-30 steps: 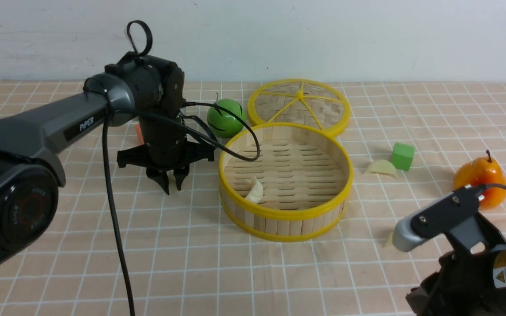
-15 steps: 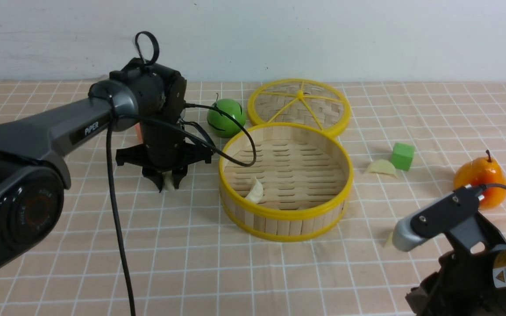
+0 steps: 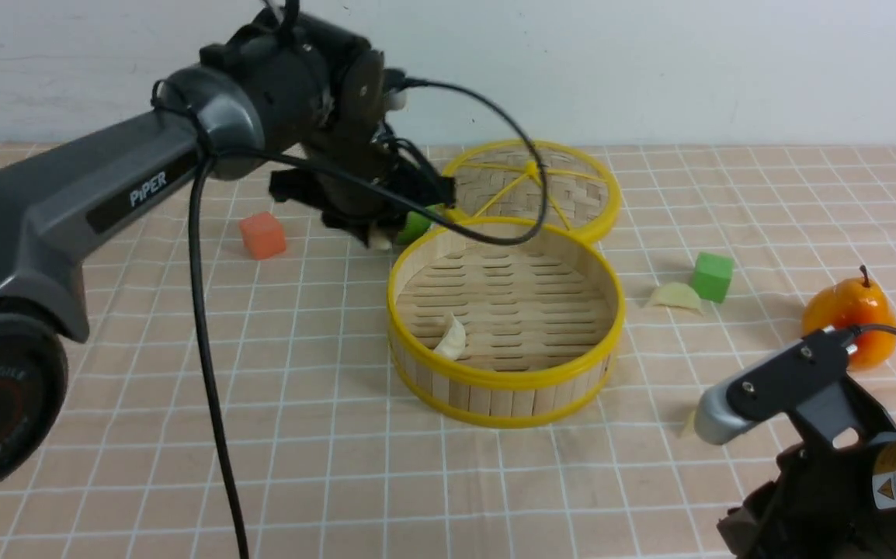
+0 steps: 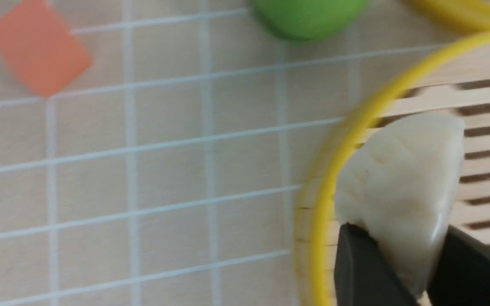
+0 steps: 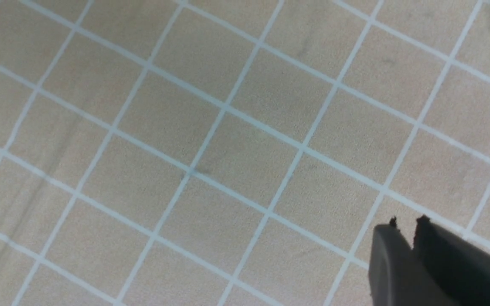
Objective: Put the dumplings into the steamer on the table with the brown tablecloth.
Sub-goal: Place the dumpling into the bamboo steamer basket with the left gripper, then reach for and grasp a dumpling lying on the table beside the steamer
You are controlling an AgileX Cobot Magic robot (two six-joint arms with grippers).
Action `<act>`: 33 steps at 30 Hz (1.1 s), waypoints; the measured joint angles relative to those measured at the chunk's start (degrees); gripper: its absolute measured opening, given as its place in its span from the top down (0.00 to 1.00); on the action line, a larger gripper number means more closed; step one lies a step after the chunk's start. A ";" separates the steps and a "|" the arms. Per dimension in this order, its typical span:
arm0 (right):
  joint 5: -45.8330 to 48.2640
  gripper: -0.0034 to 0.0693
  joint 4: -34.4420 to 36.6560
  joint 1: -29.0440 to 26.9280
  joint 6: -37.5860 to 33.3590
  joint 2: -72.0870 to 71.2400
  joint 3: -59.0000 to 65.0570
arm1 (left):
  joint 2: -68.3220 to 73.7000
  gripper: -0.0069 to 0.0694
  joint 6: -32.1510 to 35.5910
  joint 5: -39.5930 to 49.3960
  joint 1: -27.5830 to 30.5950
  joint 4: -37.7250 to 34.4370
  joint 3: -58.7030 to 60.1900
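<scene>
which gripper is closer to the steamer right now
Left. The left gripper holds a dumpling just over the steamer's far left rim; the right gripper hangs apart from it, toward the near right, above bare tablecloth.

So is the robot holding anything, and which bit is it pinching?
Yes. The left gripper pinches a dumpling by one end, with the rest sticking out above the steamer rim. The right gripper holds nothing.

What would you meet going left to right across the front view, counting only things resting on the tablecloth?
In order: orange cube → green fruit → steamer → loose dumpling → green cube → orange fruit.
</scene>
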 joint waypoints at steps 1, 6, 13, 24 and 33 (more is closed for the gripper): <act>0.00 0.84 0.00 0.00 0.00 0.00 0.00 | -0.05 0.66 0.24 -0.86 -0.96 -0.35 -0.07; -0.02 0.83 0.00 0.00 0.00 0.00 0.00 | 3.80 0.66 0.84 -6.45 -3.26 0.01 -0.11; 0.53 0.82 0.00 0.00 0.00 0.00 0.00 | 9.06 0.60 -1.36 -8.40 -2.95 2.18 0.00; 2.62 0.80 0.49 0.00 0.05 0.00 -0.06 | 6.05 0.41 -1.98 -4.51 -3.00 0.65 0.30; 9.16 0.62 -3.46 -2.21 4.86 0.00 -4.76 | -20.26 0.57 -1.26 4.00 -3.00 8.37 0.53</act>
